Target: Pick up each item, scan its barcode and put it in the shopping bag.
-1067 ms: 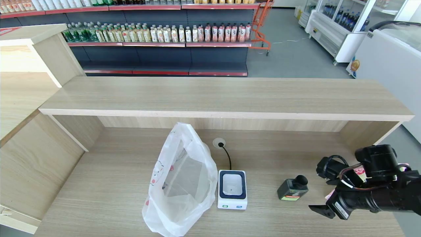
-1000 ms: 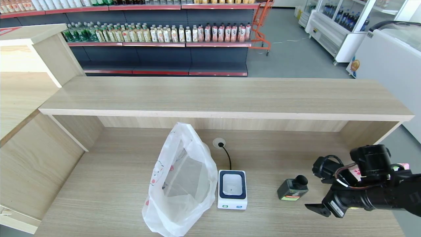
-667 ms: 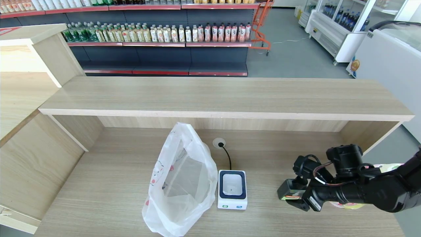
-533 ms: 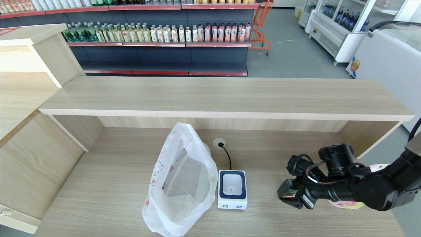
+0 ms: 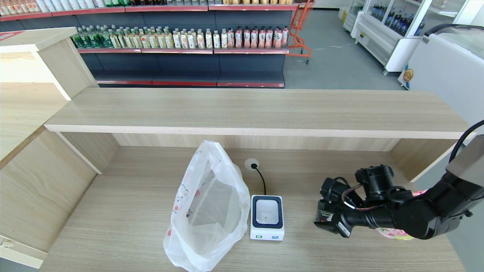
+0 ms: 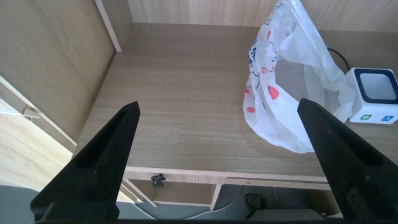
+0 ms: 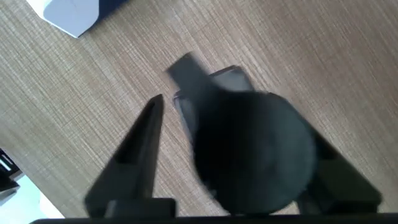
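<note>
The dark bottle [image 7: 249, 155] is seen on the counter [image 5: 132, 196], right of the scanner [image 5: 267, 217]. It is straddled by the right claw [image 5: 327, 219], its fingers spread, not clamped. The left claw [image 6: 217, 109] is held wide apart near the shopping bag [image 5: 206, 211].

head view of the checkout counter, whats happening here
The robot's right tool sits open around a dark squat bottle with a black cap, standing on the light wooden counter right of the white barcode scanner. It is not yet gripped or scanned. The white plastic shopping bag stands upright left of the scanner, and the left tool hangs open, empty.
</note>
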{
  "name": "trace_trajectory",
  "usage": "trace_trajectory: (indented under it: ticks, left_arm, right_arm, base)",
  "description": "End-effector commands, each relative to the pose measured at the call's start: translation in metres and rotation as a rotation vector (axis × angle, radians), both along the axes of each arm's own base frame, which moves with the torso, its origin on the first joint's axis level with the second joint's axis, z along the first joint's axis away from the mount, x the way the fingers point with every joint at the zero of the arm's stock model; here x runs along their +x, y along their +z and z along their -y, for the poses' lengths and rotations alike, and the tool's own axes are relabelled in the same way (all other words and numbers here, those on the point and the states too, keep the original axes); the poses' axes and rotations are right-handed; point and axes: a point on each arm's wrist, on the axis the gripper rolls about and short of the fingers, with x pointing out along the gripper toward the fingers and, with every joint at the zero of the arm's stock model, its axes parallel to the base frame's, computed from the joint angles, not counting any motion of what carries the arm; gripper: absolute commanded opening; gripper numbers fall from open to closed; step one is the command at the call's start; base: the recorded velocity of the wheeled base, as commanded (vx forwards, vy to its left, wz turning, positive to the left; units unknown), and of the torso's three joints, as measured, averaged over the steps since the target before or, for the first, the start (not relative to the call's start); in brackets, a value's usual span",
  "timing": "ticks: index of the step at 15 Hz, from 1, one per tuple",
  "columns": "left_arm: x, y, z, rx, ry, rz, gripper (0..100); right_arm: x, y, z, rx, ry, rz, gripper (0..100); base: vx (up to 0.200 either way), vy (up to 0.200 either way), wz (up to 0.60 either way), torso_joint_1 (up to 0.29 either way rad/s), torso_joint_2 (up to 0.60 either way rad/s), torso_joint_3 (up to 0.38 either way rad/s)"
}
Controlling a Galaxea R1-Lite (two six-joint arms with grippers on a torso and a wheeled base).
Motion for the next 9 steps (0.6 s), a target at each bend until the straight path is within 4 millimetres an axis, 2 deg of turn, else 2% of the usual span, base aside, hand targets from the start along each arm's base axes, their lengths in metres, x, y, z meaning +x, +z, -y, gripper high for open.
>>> trace_trajectory:
  ticks: [1,6,8,9]
  left_arm:
    - [0.000,0.000,0.000,-0.001,0.000,0.001,100]
    - [0.000,0.000,0.000,-0.001,0.000,0.001,100]
    - [0.000,0.000,0.000,-0.001,0.000,0.001,100]
    - [0.000,0.000,0.000,-0.001,0.000,0.001,100]
  right_arm:
    - [0.000,0.005,0.000,0.008,0.000,0.017,0]
    - [-0.011,0.012,0.010,0.011,-0.029,0.020,0]
    - [-0.022,0.027,0.018,0.098,-0.117,0.044,0]
    - [-0.035,0.043,0.021,0.202,-0.195,0.057,0]
  base:
    - [0.000,0.000,0.00,0.000,0.00,0.000]
    - [0.000,0.000,0.00,0.000,0.00,0.000]
    - [0.000,0.000,0.00,0.000,0.00,0.000]
    - [0.000,0.000,0.00,0.000,0.00,0.000]
